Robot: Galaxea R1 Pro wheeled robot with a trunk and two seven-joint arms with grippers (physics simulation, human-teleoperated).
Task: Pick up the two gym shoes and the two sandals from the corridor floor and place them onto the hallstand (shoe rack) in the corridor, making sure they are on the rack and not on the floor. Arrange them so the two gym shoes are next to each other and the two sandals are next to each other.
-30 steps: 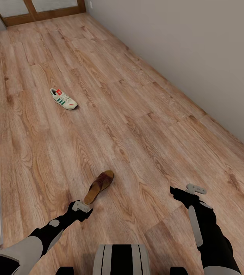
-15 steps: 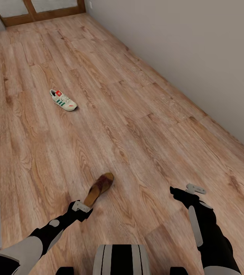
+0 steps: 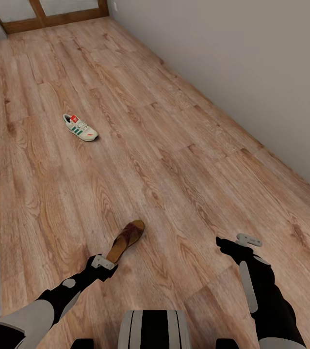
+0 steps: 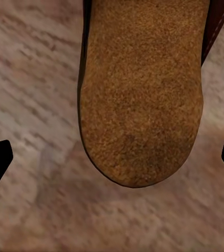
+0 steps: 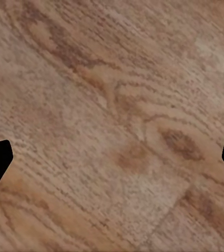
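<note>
On the corridor floor [image 3: 174,145] one sandal [image 3: 124,239] lies just ahead of the wide-open left claw [image 3: 101,264], one gym shoe [image 3: 80,126] waits far off, and nothing looks picked up yet.

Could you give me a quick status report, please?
Left gripper open over sandal heel. Right gripper open, empty, above floor. One gym shoe farther off. Nothing in the way.

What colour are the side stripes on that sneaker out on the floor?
Green, on a white gym shoe with red-orange accents at toe and tongue; the head view shows it best.
</note>
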